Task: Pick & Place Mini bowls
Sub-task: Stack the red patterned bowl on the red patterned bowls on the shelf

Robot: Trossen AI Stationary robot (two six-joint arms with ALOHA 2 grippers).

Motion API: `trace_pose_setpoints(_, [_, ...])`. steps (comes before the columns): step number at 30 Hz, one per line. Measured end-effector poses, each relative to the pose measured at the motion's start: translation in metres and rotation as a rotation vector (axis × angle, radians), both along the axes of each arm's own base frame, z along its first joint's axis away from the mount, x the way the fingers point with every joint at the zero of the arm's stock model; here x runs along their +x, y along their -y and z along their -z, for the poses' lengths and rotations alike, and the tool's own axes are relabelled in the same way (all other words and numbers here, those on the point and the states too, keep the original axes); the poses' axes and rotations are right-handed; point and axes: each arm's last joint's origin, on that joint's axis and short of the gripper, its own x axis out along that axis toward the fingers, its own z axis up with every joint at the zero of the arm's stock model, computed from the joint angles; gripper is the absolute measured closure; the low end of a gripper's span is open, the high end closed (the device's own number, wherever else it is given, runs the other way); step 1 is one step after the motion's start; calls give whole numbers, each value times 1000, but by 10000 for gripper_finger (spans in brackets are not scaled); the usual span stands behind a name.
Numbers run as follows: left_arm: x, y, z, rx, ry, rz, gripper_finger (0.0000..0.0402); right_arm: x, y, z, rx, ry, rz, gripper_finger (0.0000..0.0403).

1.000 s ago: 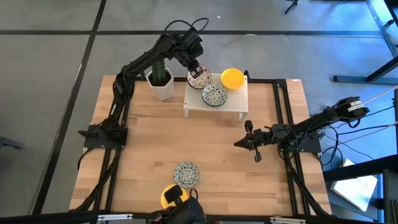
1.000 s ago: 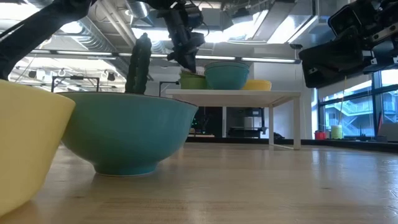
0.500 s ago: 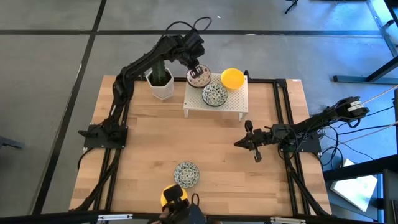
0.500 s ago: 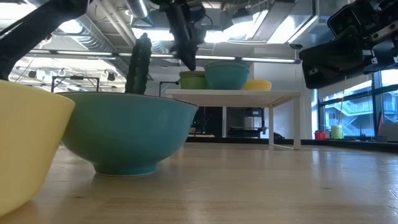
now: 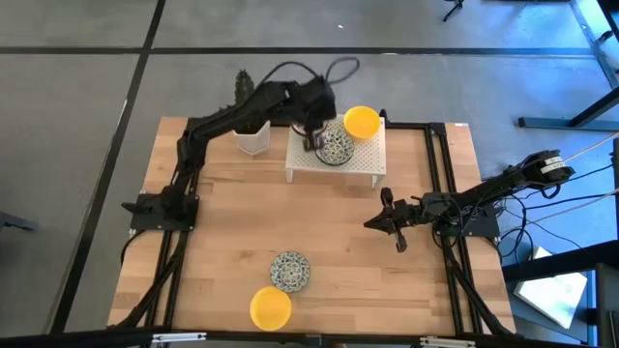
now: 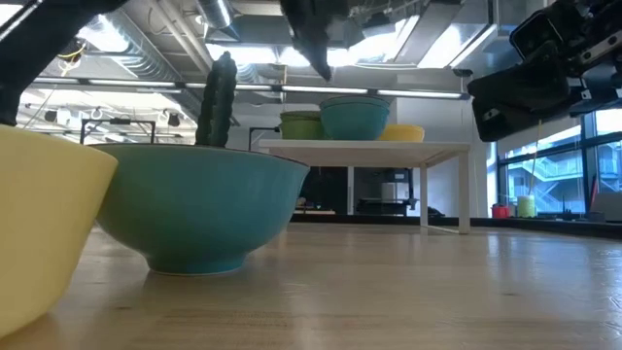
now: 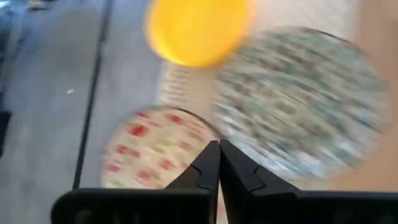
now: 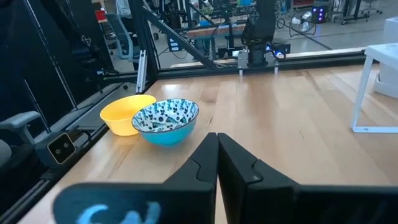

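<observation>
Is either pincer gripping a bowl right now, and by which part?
Neither. The left pincer is shut empty above the rack's bowls; the right pincer is shut empty too.

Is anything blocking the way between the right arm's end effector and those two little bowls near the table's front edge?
Nothing visible: bare wood lies between the right end effector, the patterned bowl and the yellow bowl.

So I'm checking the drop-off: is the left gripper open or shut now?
Shut and empty. In the wrist view the left gripper has its fingers pressed together, nothing between them, above the red-flowered bowl on the white rack.
</observation>
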Motion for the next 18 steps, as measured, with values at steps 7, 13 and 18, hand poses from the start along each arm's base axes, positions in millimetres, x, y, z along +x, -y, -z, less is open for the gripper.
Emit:
trace_pose_setpoints(7, [-41, 89, -47, -10, 10, 178, 399, 0, -2, 0, 66, -15, -75, 395])
trace_pose_setpoints(13, [-146, 139, -103, -25, 222, 85, 400, -1, -5, 1, 65, -23, -92, 395])
trace_pose_setpoints(18, [-237, 165, -101, -54, 431, -25, 399, -1, -5, -2, 65, 1, -76, 395])
